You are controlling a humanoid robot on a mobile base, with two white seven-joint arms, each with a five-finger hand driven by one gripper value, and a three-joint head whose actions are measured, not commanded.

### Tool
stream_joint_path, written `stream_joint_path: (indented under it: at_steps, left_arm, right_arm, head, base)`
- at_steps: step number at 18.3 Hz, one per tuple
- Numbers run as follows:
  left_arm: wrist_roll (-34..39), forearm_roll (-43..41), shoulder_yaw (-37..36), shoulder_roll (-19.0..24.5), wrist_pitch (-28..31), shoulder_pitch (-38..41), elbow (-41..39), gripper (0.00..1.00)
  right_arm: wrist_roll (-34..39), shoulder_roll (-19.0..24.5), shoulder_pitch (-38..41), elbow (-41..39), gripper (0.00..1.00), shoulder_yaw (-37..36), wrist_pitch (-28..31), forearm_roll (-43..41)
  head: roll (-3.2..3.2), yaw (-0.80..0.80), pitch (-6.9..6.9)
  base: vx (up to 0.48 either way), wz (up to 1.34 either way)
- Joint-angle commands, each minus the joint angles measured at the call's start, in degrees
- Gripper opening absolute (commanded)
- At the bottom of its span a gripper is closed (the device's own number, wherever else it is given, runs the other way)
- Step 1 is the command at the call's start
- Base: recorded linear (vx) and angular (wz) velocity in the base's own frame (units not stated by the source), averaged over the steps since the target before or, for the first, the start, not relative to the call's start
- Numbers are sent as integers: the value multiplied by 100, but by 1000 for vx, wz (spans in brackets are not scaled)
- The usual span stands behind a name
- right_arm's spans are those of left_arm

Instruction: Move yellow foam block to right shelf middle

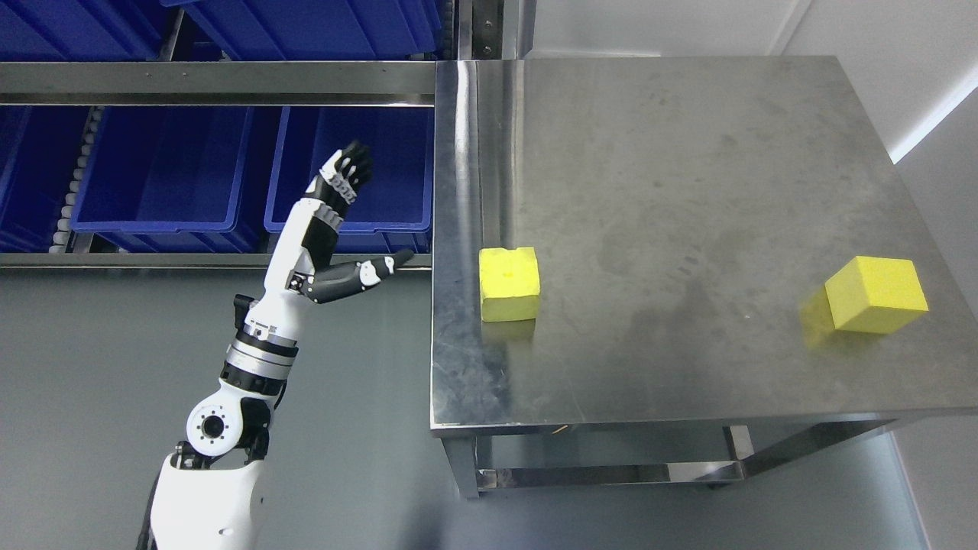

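left hand (336, 221) empty beside steel table (688, 191), two yellow blocks (509, 284) there.

two blocks (510, 283) (876, 294) on table (688, 153) | bins (160, 172) left

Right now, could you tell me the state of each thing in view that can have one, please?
Left hand: open, fingers spread, thumb out, holding nothing, raised in front of the bins.
Near yellow foam block: resting on the steel table, near its left edge, untouched.
Far yellow foam block: resting near the table's right edge, turned at an angle, untouched.
Blue bins: on the shelf rack, appear empty.
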Motion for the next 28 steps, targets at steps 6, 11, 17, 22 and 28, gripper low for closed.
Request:
stream_joint_path:
  at_steps: [6,11,17,22,28]
  left_arm:
    - [-1182,-298,-714,649,1674,-1276,-93,97]
    - [-1586,-289,-1408,614,2520,-1945,13,96]
    - [-1788,-289,-1708,745,2529,-1946,-144,97]
    - [-2298,-376,-1664,1036,2503,-1814,-84,97]
    - [-2290,-1080,-1682,712,2406,-1911,435,97]
  right_arm:
    - [3,-100,9,-100,100,1,1,18]
    - [3,-100,9,-100,100,-8,1,18]
    - [3,-100,9,-100,100,1,1,18]
    - [3,-100,9,-100,100,1,1,18]
    - [3,-100,9,-100,100,1,1,18]
  head:
    - [0,0,0]
    - [0,0,0]
    - [0,0,0]
    - [0,0,0]
    - [0,0,0]
  base:
    - [0,0]
    - [0,0]
    - [0,0]
    - [0,0]
    - [0,0]
